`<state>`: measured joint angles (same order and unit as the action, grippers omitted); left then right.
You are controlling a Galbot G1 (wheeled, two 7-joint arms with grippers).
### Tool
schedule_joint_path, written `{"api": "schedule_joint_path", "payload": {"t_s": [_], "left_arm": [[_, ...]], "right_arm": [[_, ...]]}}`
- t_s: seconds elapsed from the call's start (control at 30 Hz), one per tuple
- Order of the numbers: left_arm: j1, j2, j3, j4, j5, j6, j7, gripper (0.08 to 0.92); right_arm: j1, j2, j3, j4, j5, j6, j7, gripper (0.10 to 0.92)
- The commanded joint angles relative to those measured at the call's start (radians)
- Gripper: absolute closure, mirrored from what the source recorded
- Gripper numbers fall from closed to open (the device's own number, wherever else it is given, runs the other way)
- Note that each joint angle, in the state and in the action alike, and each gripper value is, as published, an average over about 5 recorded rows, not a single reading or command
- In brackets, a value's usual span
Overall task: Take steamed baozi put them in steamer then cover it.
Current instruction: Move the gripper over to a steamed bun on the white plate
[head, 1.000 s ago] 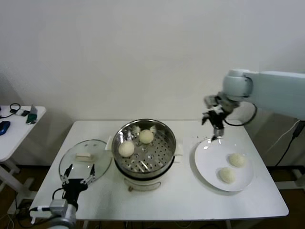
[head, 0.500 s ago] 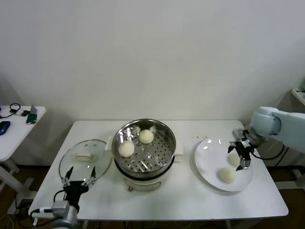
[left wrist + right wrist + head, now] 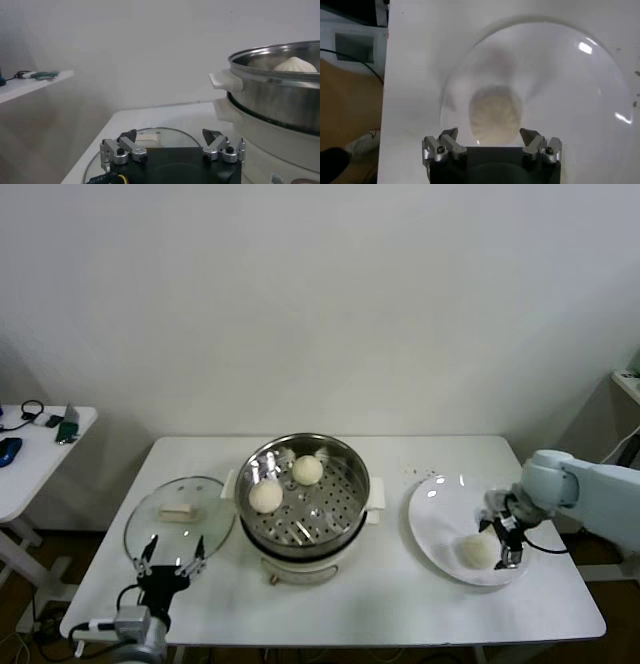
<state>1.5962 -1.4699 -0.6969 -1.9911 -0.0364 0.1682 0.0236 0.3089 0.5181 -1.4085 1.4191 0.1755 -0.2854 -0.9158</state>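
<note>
Now right claw (image 3: 507,537) open over baozi (image 3: 493,114), plate (image 3: 432,524)

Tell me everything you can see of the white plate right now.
The white plate is round, flat and glossy, like glazed ceramic, with bright light glints near its far rim. It lies flat on the white table, at the robot's right, apart from the steamer. One baozi shows on it in the head view; the right gripper sits low over the plate by that bun and hides part of the surface. In the right wrist view the open fingers flank the bun.
</note>
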Motion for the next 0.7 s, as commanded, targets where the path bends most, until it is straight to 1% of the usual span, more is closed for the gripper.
{"api": "schedule_joint_path", "payload": {"t_s": [0.03,0.2,0.7], "left_arm": [[-0.005,0.002,0.002,0.006,0.003,0.002,0.001,0.177],[-0.009,0.002,0.003,0.005,0.007,0.005,0.001,0.177],[-0.011,-0.001,0.006,0.004,0.010,0.002,0.001,0.177]], "right_arm": [[-0.106,-0.004,0.091,-0.020,-0.038,-0.010,0.024,0.203],[-0.089,0.005,0.110,-0.035,-0.033,-0.007,0.029,0.203],[0.009,-0.005,0.039,-0.018,0.005,0.008,0.005,0.203]]}}
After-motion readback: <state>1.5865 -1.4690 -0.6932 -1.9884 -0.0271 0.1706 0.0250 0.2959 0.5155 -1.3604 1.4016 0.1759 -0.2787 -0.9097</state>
